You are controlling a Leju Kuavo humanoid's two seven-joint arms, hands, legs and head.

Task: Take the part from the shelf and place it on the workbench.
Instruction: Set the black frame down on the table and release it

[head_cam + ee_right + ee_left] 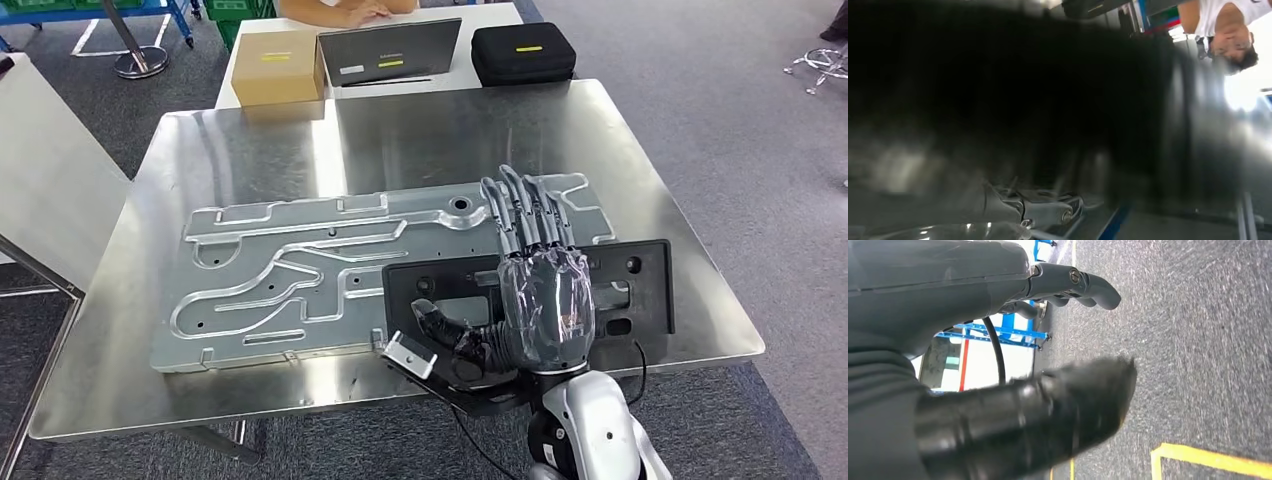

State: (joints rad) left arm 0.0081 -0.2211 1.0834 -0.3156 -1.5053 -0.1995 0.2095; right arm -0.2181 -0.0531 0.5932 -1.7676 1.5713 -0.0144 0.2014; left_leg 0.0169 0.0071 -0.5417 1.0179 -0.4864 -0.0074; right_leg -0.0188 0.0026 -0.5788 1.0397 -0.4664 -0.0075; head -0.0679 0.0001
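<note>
One black part (600, 285) lies on your surface (420, 130), overlapping the grey plate (300, 270); the right robot hand (535, 290), fingers extended, rests upon it, so careless withdrawal could drag it off the edge.

The right hand (545, 300) lies over the part (640, 290), which rests on the desk (120, 380) at its near edge. To the hand's left the plate (280, 280) lies flat, its near right corner under the part. Beyond the hand's fingertips, behind the desk, stand a box (278, 66), a laptop (390, 50) and a case (522, 52).
</note>
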